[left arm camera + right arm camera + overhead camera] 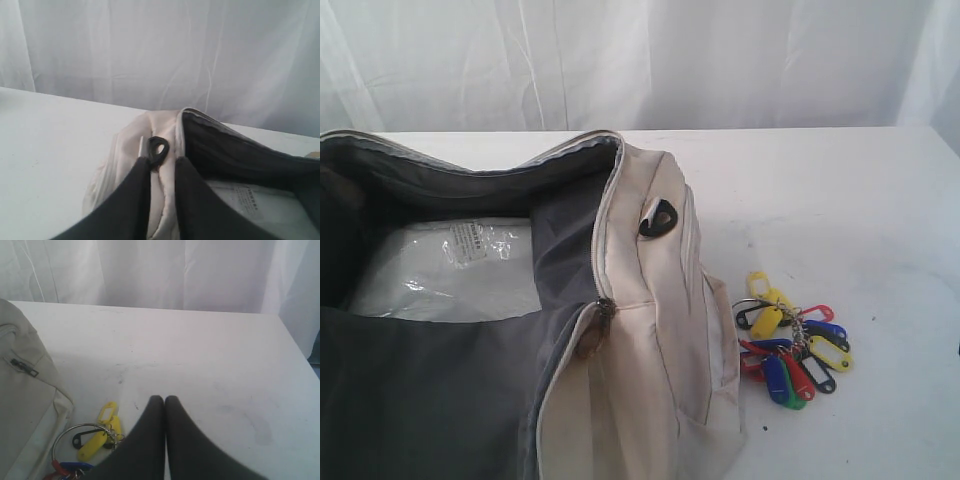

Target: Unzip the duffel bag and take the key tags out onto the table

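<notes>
White table [840, 180], glossy plastic key tags [790, 340]; right fingers [150, 440] pressed together; left fingers [125, 205] apart, grip unclear.

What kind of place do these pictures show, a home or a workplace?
Likely a staged robot test area, not a home: a plain white table backed by a white curtain, with a duffel bag and key tags on it.
</notes>
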Robot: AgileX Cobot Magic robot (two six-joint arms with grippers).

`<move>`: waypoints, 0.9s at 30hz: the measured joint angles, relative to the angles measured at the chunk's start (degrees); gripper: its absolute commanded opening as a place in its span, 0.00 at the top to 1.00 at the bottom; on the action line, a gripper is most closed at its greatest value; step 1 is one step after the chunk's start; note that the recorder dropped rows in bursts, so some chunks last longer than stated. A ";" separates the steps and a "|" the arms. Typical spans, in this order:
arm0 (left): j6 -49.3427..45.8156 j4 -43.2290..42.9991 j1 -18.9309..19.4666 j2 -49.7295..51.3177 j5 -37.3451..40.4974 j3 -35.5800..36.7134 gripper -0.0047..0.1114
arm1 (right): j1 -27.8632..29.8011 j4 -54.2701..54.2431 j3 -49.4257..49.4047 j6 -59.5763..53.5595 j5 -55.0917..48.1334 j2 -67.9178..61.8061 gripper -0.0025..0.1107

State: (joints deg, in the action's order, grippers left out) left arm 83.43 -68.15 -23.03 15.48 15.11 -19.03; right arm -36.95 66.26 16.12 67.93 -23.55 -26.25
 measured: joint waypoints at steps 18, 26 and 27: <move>-0.64 1.59 21.62 -11.22 -22.18 12.86 0.75 | 0.00 0.00 0.00 0.00 0.00 0.00 0.98; -47.69 41.86 21.62 -11.22 -9.23 12.86 0.75 | 0.00 0.00 0.00 0.00 0.00 0.00 0.98; -60.03 52.37 21.62 -11.22 -8.01 12.94 0.75 | 0.00 0.00 0.00 0.00 0.00 0.00 0.98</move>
State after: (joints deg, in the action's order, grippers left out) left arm 23.41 -15.78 -1.41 4.26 7.09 -6.09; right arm -36.95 66.26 16.12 67.93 -23.55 -26.25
